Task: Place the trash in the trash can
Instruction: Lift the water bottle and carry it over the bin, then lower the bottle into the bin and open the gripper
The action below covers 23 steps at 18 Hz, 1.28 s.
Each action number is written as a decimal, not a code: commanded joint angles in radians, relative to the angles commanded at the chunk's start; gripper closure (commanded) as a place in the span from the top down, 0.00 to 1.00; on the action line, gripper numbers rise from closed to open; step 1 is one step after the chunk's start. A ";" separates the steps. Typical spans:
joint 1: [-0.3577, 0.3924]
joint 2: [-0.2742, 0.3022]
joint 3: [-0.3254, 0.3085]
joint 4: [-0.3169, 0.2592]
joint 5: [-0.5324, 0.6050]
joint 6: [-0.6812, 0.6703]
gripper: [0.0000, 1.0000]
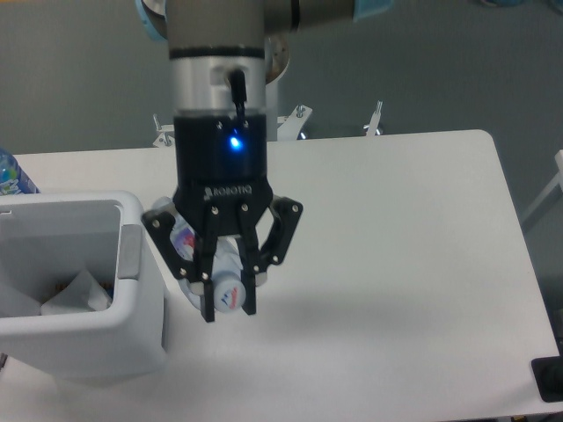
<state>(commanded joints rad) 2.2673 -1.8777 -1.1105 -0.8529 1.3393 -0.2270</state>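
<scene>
Gripper clamped on clear bottle with red-and-white label, held above white table, just right of white trash can. Crumpled wrapper lying inside the can; blue-labelled bottle at far left edge.

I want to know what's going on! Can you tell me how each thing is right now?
Black two-finger gripper: shut on the bottle, raised above the table.
Clear plastic bottle with red-and-white label: held, lifted.
White rectangular plastic bin: open-topped, upright.
Crumpled translucent-white wrapper: lying inside the bin.
</scene>
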 joint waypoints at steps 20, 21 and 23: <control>-0.179 -0.081 -0.029 0.003 0.000 -0.006 0.16; -0.184 -0.086 -0.029 0.005 0.000 -0.005 0.17; -0.189 -0.098 -0.029 0.005 0.000 -0.002 0.24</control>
<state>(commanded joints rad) 2.0786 -1.9757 -1.1397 -0.8483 1.3392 -0.2286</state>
